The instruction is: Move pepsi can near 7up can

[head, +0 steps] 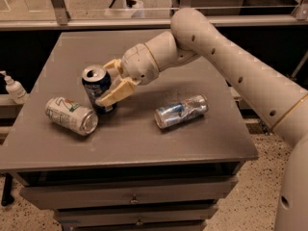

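The dark blue pepsi can [95,87] stands upright on the grey table [144,134], left of centre. My gripper [111,83] comes in from the right with one finger behind the can and one in front, opening around it. The 7up can [71,115], pale with green and red marks, lies on its side just left and in front of the pepsi can, a small gap apart.
A shiny silver can [181,111] with blue marks lies on its side right of centre. A white pump bottle [13,87] stands off the table's left edge. A glass partition [144,4] runs behind the table.
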Tool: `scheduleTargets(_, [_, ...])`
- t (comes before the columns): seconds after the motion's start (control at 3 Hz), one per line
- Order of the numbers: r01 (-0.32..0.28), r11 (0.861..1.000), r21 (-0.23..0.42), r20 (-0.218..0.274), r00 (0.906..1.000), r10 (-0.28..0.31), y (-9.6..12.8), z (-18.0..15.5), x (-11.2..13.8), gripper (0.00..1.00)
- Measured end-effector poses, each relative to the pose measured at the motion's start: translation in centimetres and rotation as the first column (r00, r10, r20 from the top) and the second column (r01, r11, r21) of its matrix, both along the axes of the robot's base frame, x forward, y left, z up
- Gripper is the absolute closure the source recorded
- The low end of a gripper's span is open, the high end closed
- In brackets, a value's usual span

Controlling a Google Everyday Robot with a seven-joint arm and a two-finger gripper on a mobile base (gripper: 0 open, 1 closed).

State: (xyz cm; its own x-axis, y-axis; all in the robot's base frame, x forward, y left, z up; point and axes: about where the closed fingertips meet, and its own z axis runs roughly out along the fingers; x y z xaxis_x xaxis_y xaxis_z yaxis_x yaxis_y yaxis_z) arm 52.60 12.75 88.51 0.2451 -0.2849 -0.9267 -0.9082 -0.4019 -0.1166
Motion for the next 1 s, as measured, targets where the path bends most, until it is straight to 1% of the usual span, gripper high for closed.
scheduleTargets(0.33, [-0.007,1.0,-0.009,-0.005,1.0,0.007,0.21,-0.26,-0.15,0.13])
scheduleTargets(0.67, [-0.009,1.0,-0.017,-0.012,0.9999,0.008,0.29,-0.48,-0.26,0.0])
scheduleTargets(1.0, [-0.007,1.0,-0.021,-0.013,0.9999,0.007,0.28,-0.57,-0.21,0.0])
